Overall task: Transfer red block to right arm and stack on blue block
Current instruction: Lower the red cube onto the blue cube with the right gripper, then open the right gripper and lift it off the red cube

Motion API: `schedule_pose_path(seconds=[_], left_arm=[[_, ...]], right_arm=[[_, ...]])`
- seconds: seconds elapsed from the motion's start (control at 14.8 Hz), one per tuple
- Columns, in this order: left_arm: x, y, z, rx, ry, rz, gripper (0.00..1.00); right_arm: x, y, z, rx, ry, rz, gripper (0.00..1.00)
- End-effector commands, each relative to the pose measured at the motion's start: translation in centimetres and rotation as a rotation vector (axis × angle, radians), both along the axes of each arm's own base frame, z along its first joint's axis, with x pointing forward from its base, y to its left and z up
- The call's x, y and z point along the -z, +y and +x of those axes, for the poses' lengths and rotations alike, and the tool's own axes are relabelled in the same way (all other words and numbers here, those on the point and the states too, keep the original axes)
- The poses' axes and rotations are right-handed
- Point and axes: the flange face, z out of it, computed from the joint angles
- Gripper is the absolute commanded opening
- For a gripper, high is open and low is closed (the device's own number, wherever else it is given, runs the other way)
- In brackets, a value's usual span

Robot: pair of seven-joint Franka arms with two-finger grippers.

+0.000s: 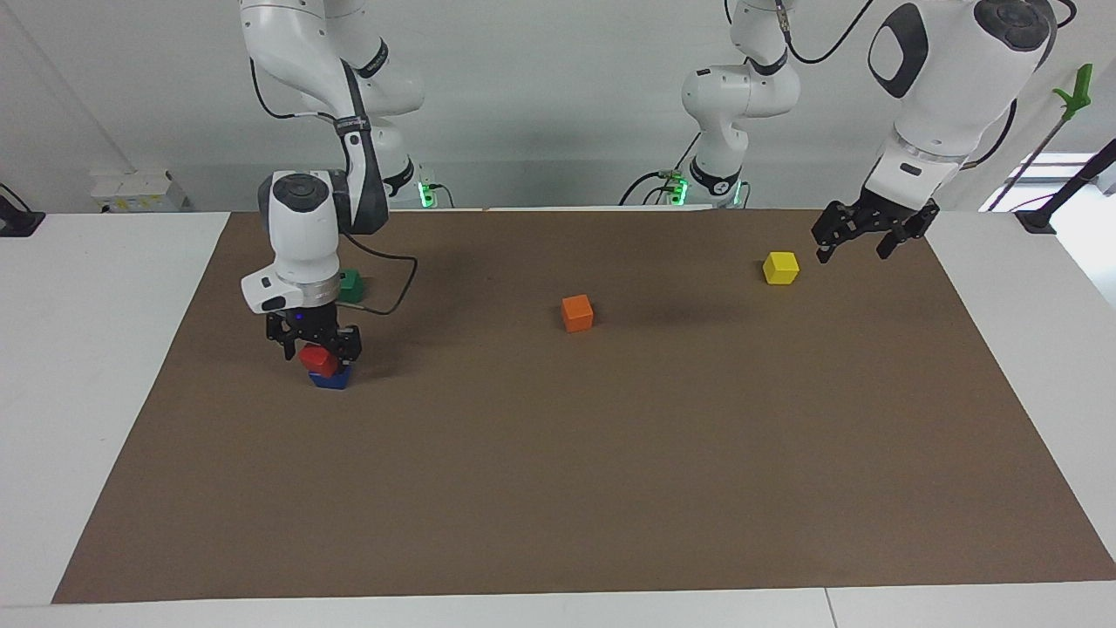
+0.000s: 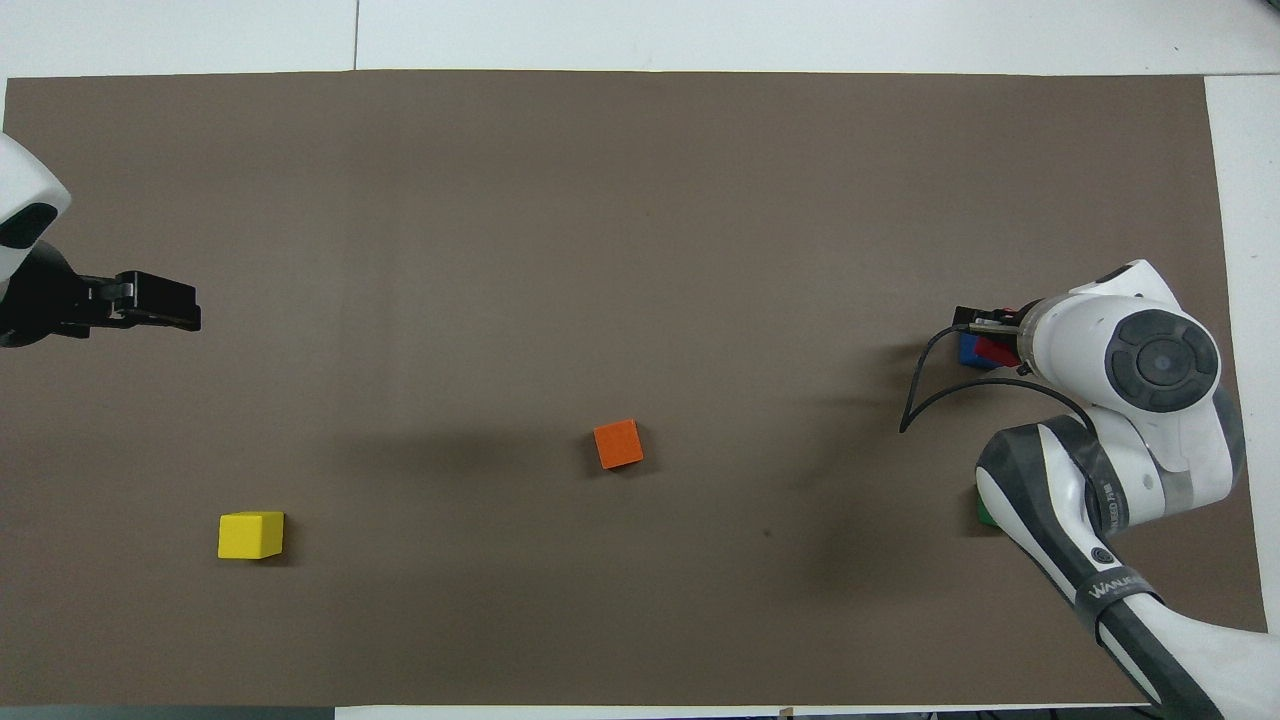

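The red block sits on top of the blue block, slightly askew, toward the right arm's end of the table. My right gripper points down and is open at the red block. In the overhead view the right wrist covers most of both: only an edge of the red block and of the blue block shows by the right gripper. My left gripper is open and empty, raised in the air beside the yellow block at the left arm's end; it also shows in the overhead view.
An orange block lies mid-table. A dark green block lies nearer to the robots than the stack, close to the right arm's cable. The brown mat covers the table.
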Motion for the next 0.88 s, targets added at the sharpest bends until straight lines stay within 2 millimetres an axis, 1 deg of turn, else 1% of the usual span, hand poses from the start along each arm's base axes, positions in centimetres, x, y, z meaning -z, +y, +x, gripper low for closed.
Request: schedule_pose_path(seconds=[0.0,0.2,0.34,0.47,0.61,0.81], left_arm=[[0.2,-0.3,-0.1,0.029,-0.003,0.011,1.00],[0.2,-0.2,-0.2,0.075,0.001,0.012,1.00],[0.2,-0.4,-0.2,0.076,0.001,0.009,1.00],[0.2,-0.5,-0.2,0.078,0.000,0.004,1.00],[0.2,-0.7,-0.2,0.080,-0.002,0.004,1.00],[0.2,-0.4,-0.2,0.068,0.004,0.004,1.00]], right_arm=[[-3.0,-0.4,0.8,-0.004,0.030,-0.032,1.00],[-7.2,-0.6,2.2,0.001,0.092,0.063,1.00],[-11.2,-1.0,2.9,0.000,0.132,0.075,1.00],[-14.9,-1.2,2.6,-0.004,0.166,0.106,1.00],[-18.5,-1.6,2.0,-0.048,0.185,0.135,1.00],[-22.7,-2.0,1.0,-0.097,0.212,0.130,1.00]])
